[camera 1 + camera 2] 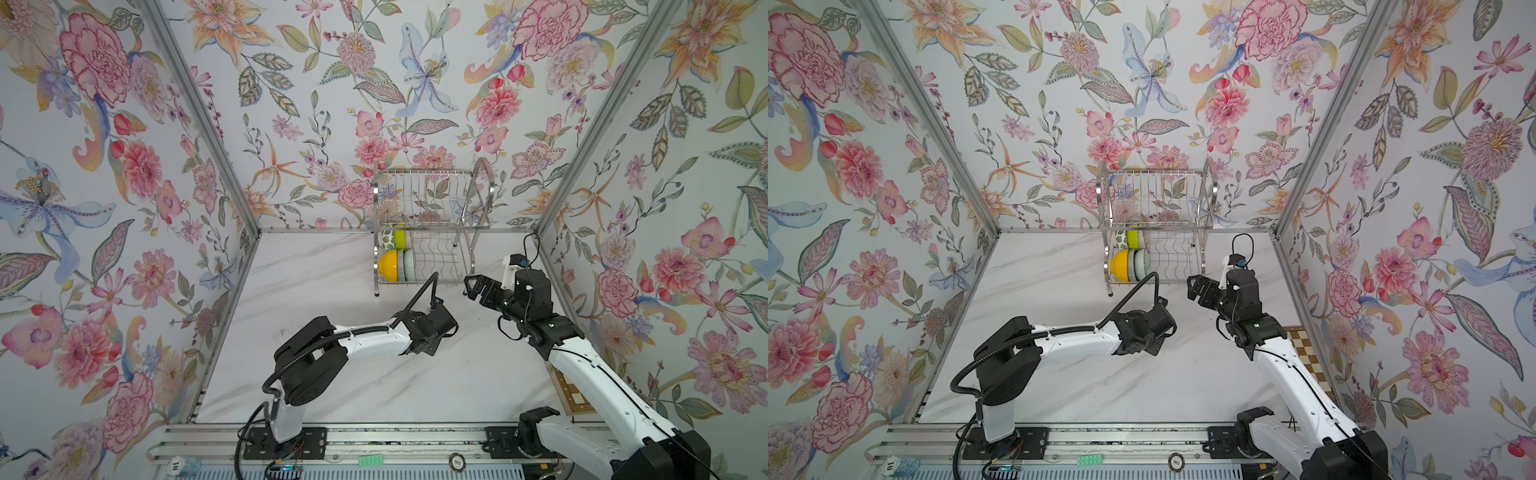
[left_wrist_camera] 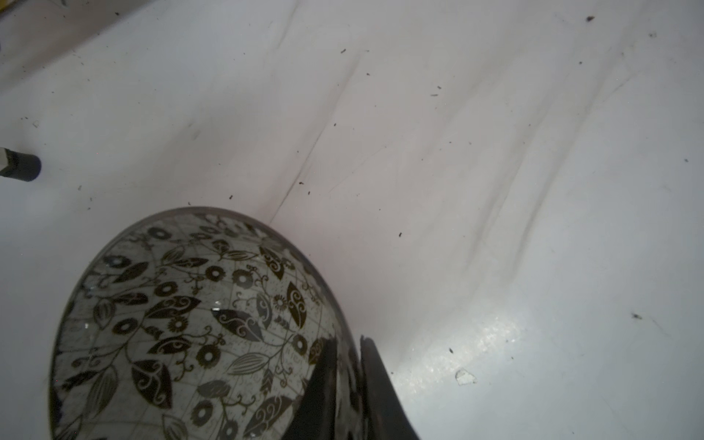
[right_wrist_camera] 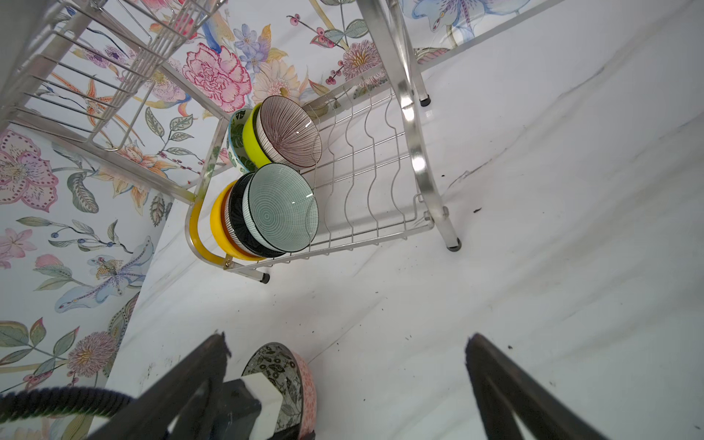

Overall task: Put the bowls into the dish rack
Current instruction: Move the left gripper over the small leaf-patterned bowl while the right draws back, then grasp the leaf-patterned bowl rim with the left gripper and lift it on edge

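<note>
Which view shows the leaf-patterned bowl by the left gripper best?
Left wrist: the leaf-patterned bowl is close, its inside pattern sharp. Right wrist catches part of it, with its pink outside. In both top views the left arm hides it.

From here, the dish rack point(image 1: 376, 199) has its lower tier blocked at the left end by the stacked bowls point(image 3: 278, 205). The wire slots point(image 3: 371, 152) to their right are bare, and that's my only way in. The upper basket point(image 1: 424, 171) caps the headroom above them. The left arm point(image 1: 374, 336) and its cable loop point(image 1: 419, 291) stand just in front of the rack's left half, over the flower-patterned bowl point(image 3: 274, 365). My right end effector point(image 1: 466, 286), spread wide, has bare surface point(image 1: 316, 282) between it and the rack's right front corner.
</note>
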Controlling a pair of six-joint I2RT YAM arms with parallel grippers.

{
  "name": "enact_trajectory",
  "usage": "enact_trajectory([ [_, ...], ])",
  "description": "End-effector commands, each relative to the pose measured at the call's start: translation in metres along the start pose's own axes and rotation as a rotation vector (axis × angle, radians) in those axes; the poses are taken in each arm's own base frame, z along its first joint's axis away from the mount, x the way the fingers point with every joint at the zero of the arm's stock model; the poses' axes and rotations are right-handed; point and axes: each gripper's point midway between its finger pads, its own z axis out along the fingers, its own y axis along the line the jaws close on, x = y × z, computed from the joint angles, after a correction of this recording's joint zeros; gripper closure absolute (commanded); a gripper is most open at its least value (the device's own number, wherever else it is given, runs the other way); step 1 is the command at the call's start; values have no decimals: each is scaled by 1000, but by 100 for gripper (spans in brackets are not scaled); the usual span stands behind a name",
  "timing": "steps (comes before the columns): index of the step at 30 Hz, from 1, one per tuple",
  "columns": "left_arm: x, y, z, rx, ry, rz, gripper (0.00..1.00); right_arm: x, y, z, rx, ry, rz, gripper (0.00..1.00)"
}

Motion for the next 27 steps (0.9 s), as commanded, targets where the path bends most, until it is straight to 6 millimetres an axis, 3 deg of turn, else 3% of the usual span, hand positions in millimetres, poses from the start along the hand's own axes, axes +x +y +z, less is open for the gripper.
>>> enact_trajectory([
  [1,4,-1,4,-32,38,44,79,4,-3,-1,-11,0,25,1],
  [7,0,-4,1,-10,26,28,67,3,-5,0,-15,7,34,1],
  [13,-21,-3,-15,1,-39,27,52,-2,-6,0,-14,1,52,1],
  [20,-51,20,-44,-3,-127,-32,44,1,-9,3,4,34,64,1],
  [27,-75,60,-85,-5,-244,-134,28,13,-15,8,36,87,76,1],
])
